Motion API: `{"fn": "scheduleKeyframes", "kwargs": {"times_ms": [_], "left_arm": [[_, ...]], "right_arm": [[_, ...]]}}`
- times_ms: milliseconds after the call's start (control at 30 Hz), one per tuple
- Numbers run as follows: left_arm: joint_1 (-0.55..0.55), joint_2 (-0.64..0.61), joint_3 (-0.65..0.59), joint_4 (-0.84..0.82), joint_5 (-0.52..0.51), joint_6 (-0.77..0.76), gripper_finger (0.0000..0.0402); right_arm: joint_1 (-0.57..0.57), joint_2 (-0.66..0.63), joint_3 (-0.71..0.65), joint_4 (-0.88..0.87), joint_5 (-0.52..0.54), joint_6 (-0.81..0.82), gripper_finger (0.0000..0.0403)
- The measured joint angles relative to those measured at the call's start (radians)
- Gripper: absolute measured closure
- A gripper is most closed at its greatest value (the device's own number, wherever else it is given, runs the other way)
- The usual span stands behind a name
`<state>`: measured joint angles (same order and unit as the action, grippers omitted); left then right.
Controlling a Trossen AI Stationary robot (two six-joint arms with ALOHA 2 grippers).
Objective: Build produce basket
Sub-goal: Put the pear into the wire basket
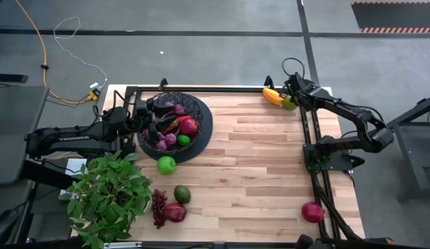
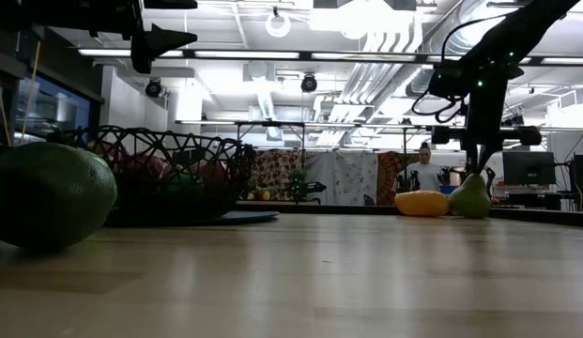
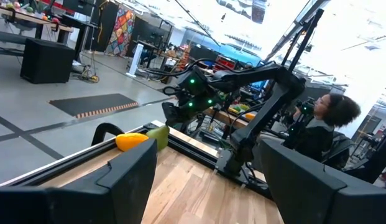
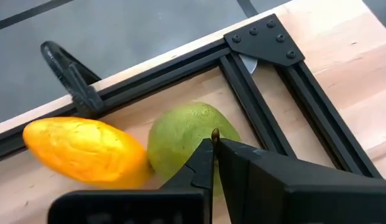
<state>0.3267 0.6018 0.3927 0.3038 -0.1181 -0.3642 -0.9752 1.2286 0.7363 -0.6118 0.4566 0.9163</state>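
The black wire basket [image 1: 201, 124] stands at the far left and holds several fruits, among them a red one [image 1: 189, 126] and purple ones [image 1: 166, 142]. My left gripper [image 1: 149, 116] hovers open over the basket's left part; its fingers [image 3: 127, 171] hold nothing. My right gripper [image 1: 292, 97] is at the far right corner, shut on a green pear [image 4: 180, 140] that stands beside a yellow-orange fruit [image 4: 84, 152]. In the low view both fruits rest on the table, the pear [image 2: 470, 199] under the gripper [image 2: 481, 172]. My right gripper pinches the pear's small brown stem [image 4: 215, 132] between its two fingertips. The fingers come from above, pointing down. The pear stands upright with its base on the table, touching the yellow-orange fruit.
A green apple [image 1: 166, 164], an avocado [image 1: 182, 194], dark grapes [image 1: 159, 207] and a pomegranate [image 1: 175, 212] lie near left, beside a leafy potted plant [image 1: 107, 197]. Another pomegranate [image 1: 312, 211] lies near right. A black frame rail [image 4: 304, 118] runs by the pear. A person [image 3: 326, 118] sits beyond the table.
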Motion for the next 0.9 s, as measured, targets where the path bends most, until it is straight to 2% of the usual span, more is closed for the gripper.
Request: {"fn": "scheduleKeyframes", "kwargs": {"times_ms": [167, 367, 467, 667, 767, 900], "left_arm": [[0.0, 0.0, 0.0, 0.0, 0.002, 0.0, 0.0131], [0.0, 0.0, 0.0, 0.0, 0.002, 0.0, 0.0131], [0.0, 0.0, 0.0, 0.0, 0.001, -0.001, 0.0131], [0.0, 0.0, 0.0, 0.007, -0.029, -0.074, 0.0131], [0.0, 0.0, 0.0, 0.017, -0.029, -0.078, 0.0131], [-0.001, 0.029, 0.033, 0.014, -0.043, -0.078, 0.0131]], "right_arm": [[0.0, -0.084, -0.001, 0.008, -0.005, -0.047, 0.0402], [0.0, -0.252, -0.001, 0.058, -0.028, -0.155, 0.0403], [0.0, -0.344, -0.001, 0.092, -0.101, -0.245, 0.0403], [0.026, -0.49, 0.0, 0.169, -0.363, -0.372, 0.0403], [0.103, -0.534, 0.001, 0.251, -0.476, -0.399, 0.0403], [0.262, -0.548, 0.001, 0.364, -0.514, -0.401, 0.0403]]}}
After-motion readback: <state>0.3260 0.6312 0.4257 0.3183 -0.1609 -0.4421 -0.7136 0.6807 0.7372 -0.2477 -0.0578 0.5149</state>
